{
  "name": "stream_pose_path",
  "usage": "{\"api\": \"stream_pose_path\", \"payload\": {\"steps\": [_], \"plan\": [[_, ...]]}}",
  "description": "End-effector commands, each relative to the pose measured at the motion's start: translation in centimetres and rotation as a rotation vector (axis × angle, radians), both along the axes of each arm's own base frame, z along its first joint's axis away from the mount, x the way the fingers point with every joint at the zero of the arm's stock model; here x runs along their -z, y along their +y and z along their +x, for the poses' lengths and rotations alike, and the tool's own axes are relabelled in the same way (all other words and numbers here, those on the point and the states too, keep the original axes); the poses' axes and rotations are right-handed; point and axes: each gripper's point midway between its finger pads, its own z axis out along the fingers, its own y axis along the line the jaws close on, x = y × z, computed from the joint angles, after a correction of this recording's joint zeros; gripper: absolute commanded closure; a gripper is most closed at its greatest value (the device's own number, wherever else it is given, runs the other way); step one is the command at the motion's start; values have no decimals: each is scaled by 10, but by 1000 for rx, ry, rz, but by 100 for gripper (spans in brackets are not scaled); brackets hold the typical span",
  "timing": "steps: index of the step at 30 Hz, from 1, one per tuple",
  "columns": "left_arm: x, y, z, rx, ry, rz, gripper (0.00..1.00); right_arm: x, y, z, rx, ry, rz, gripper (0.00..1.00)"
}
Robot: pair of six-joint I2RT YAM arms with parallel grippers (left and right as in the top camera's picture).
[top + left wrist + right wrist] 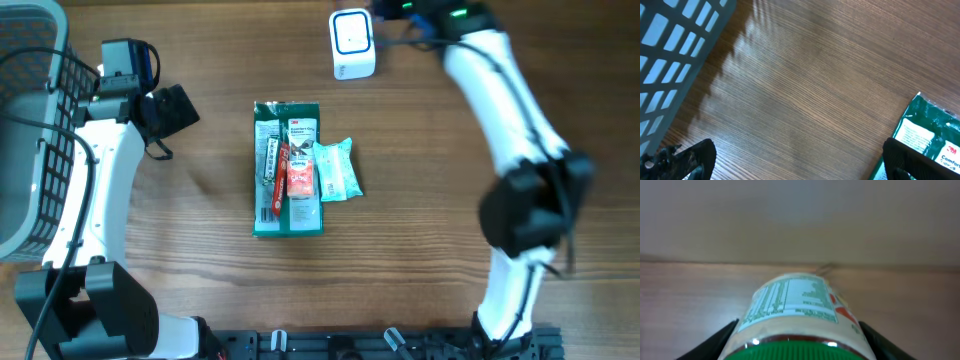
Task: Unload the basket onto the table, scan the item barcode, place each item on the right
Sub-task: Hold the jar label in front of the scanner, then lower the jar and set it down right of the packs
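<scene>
One jar (795,312) is being gripped in the right fingers (722,341) at one o'clock, near the white scanner (352,45), so scanning is seemingly getting underway, not finished, while the left fingers (692,156) are hanging spread and empty at nine o'clock.

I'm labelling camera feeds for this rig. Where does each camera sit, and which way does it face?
Overhead: above the table, looking straight down on green package, scanner, basket; left arm, right arm show.
Left wrist: on the left arm, facing down at the table; open left claw frames the bottom.
Right wrist: along the right claw, gripping a green-lidded jar.
Shared: overhead and left wrist both show package and basket.
</scene>
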Motion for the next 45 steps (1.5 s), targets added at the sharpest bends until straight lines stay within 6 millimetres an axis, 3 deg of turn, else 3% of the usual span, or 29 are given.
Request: {"api": "stream_pose_path", "payload": {"steps": [1, 4, 7, 11, 14, 15, 16, 17, 20, 24, 29, 32, 34, 36, 39, 42, 45], "plan": [[-7, 4, 1, 4, -14, 16, 0, 19, -69, -33, 166, 192, -26, 95], [-7, 4, 1, 4, -14, 16, 0, 81, -116, -83, 248, 509, -68, 95], [-7, 4, 1, 4, -14, 16, 0, 139, -148, -130, 309, 756, -78, 90], [-7, 4, 1, 4, -14, 16, 0, 193, -164, -169, 344, 902, -71, 80], [-7, 4, 1, 4, -14, 16, 0, 213, -167, -179, 350, 929, -71, 72], [-7, 4, 1, 4, -14, 16, 0, 216, -166, -181, 350, 935, -71, 59], [-7, 4, 1, 4, -14, 16, 0, 217, -166, -182, 350, 936, -71, 32], [-7, 4, 1, 4, -14, 16, 0, 219, -166, -182, 349, 937, -72, 13], [-7, 4, 1, 4, -14, 16, 0, 219, -166, -183, 350, 940, -72, 1], [-7, 4, 1, 4, -14, 16, 0, 216, -167, -180, 338, 929, -81, 0], [-7, 4, 1, 4, -14, 16, 0, 140, -170, -138, 307, 773, -101, 0], [-7, 4, 1, 4, -14, 16, 0, 93, -140, -121, 193, 686, -20, 1], [-7, 4, 1, 4, -14, 16, 0, 79, -94, -119, 18, 660, 80, 7], [-7, 4, 1, 4, -14, 16, 0, 76, -60, -125, -109, 663, 132, 26], [-7, 4, 1, 4, -14, 16, 0, 90, -8, -146, -248, 723, 123, 69], [-7, 4, 1, 4, -14, 16, 0, 112, 26, -172, -324, 803, 87, 70], [-7, 4, 1, 4, -14, 16, 0, 145, 53, -201, -385, 884, 26, 63]]}}
